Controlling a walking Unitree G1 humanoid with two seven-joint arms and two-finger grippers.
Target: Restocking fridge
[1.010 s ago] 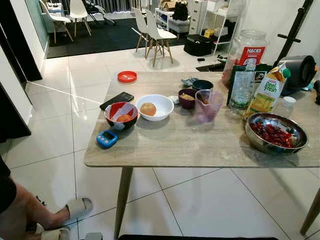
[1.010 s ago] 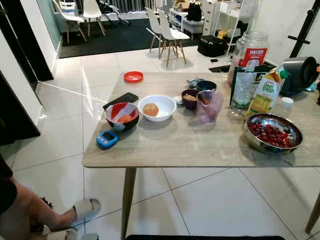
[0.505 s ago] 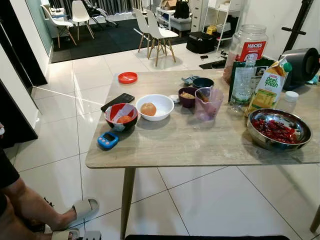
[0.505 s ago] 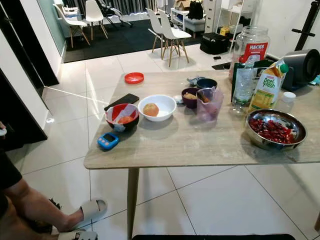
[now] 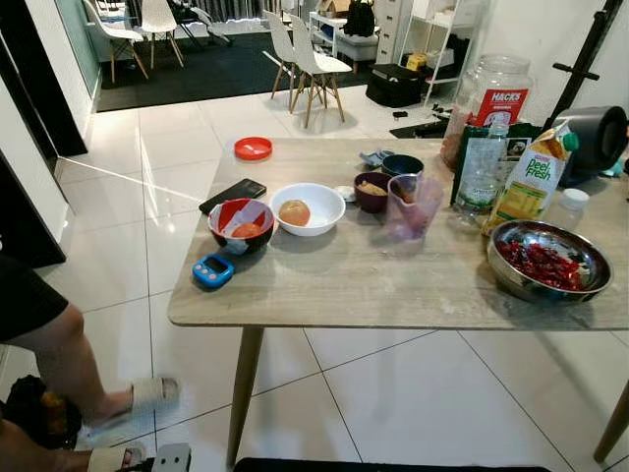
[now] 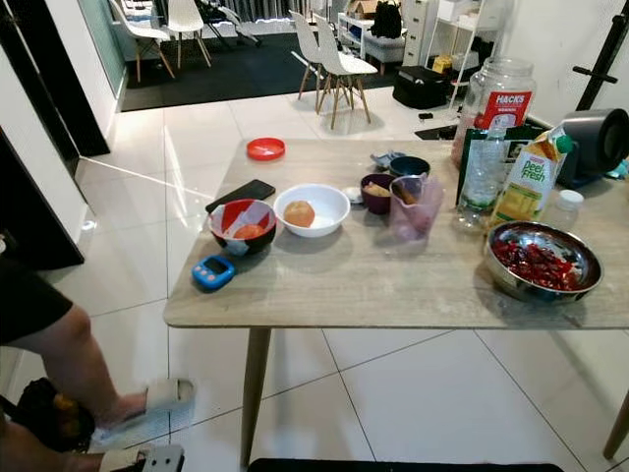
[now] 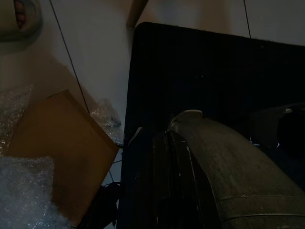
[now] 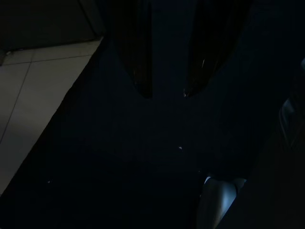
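1. My right gripper (image 8: 167,93) hangs idle over a dark mat (image 8: 119,157), fingers parted, holding nothing.
2. My left gripper hangs low; I cannot tell its state.
3. Juice carton (image 5: 532,183) stands on the table (image 5: 393,285).

Head views bright and sharp; both wrist views very dark.

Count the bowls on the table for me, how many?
5: a red bowl nearest the left edge, a white bowl beside it, a purple bowl, a dark bowl behind that, and a metal bowl on the right.
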